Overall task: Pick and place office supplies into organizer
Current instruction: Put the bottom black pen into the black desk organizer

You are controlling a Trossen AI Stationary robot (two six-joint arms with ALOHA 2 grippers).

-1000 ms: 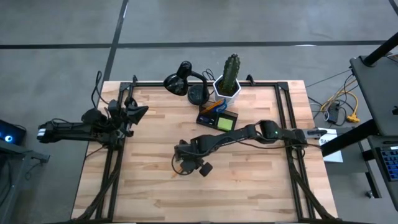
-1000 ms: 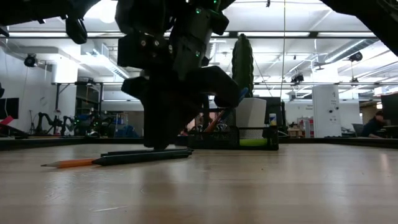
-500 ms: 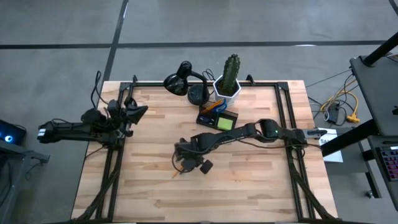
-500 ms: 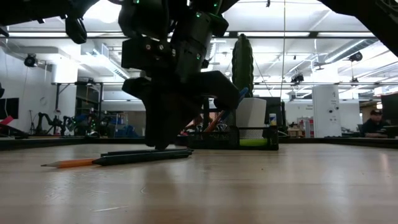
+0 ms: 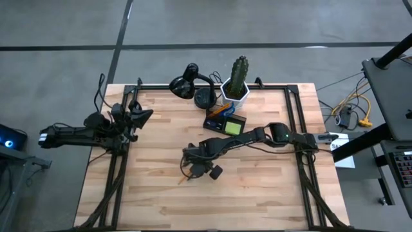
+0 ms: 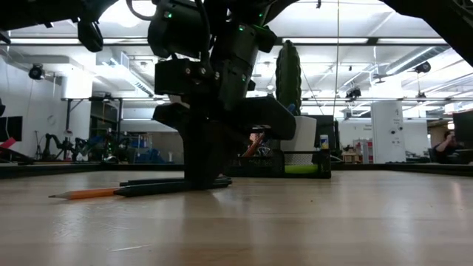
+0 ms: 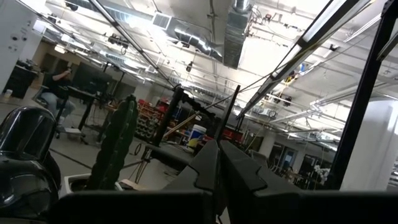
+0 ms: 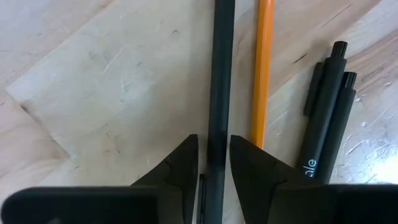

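Note:
A dark pencil [image 8: 221,81] lies flat on the table beside an orange pencil [image 8: 263,68] and two black pens [image 8: 326,118]. My right gripper [image 8: 214,162] points steeply down over them near the table's middle [image 5: 193,169]. It is open, with one finger on each side of the dark pencil and its tips close to the wood. The low view shows the orange pencil [image 6: 85,193] and the dark pencil [image 6: 162,186] reaching out from under the gripper [image 6: 203,181]. The organizer [image 5: 225,122] stands farther back with a green pad [image 5: 233,127] in it. My left gripper [image 5: 145,115] waits shut at the left edge.
Behind the organizer, at the far edge, stand a white pot with a cactus [image 5: 237,90] and a black desk lamp [image 5: 190,84]. Bare wood [image 5: 257,193] spreads toward the near edge and both sides.
My right gripper has sunk a little toward the pencils and now stands lower around the dark pencil. The pencils and pens have stayed where they were.

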